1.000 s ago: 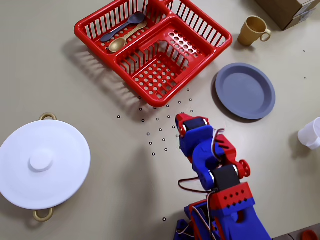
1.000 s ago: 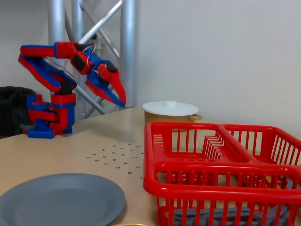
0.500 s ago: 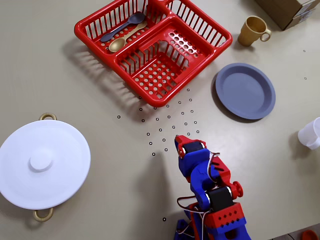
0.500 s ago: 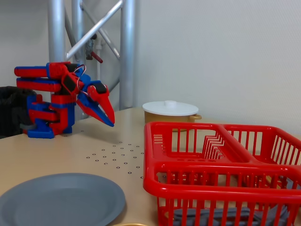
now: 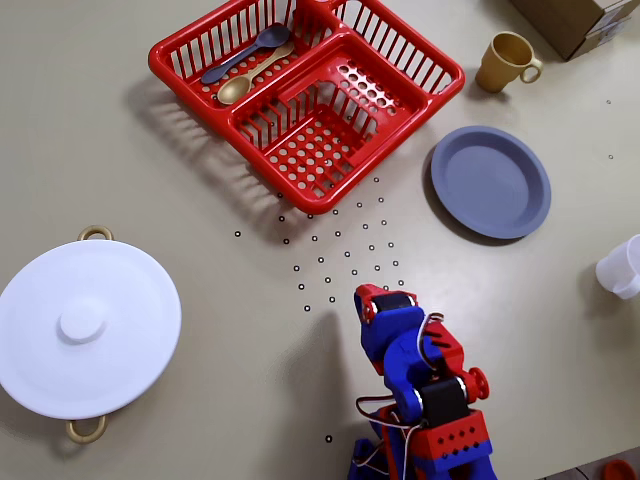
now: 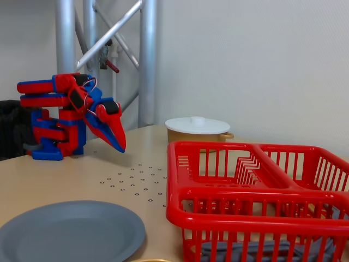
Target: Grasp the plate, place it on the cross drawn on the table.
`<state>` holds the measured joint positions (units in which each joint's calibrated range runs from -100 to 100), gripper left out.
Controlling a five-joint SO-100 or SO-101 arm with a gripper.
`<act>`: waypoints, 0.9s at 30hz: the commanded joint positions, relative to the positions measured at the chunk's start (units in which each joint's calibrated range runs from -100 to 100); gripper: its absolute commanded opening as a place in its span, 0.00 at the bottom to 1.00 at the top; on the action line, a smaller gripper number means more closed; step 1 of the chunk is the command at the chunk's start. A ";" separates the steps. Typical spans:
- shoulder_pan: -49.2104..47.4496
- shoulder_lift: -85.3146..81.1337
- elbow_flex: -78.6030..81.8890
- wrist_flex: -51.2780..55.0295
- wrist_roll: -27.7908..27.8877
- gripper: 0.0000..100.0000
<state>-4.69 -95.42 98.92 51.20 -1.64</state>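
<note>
Table (image 5: 150, 160): matte beige, ring dots (image 5: 345, 245) before my arm.
Plate (image 5: 491, 181): flat on table, right of red basket (image 5: 310, 90) in overhead view.
My gripper (image 6: 121, 143): jaws together, empty, above table.
Room: pale wall, metal poles (image 6: 147, 60).

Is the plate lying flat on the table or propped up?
Flat. The plate rests face up on the table, rim level in the fixed view.

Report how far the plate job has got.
The plate job looks done. The plate lies flat on the table, right of the red basket in the overhead view, apart from the arm. The gripper hangs folded near the base above the ring dots, holding nothing; its jaws look shut. Left: nothing; the cross I cannot make out in either view.
</note>
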 commanded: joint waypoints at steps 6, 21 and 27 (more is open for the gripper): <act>0.38 -0.52 0.90 0.27 -0.10 0.00; 0.88 -0.43 0.90 0.27 -0.49 0.00; 0.38 -0.43 0.99 0.27 0.63 0.00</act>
<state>-4.60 -95.42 98.92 51.44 -1.44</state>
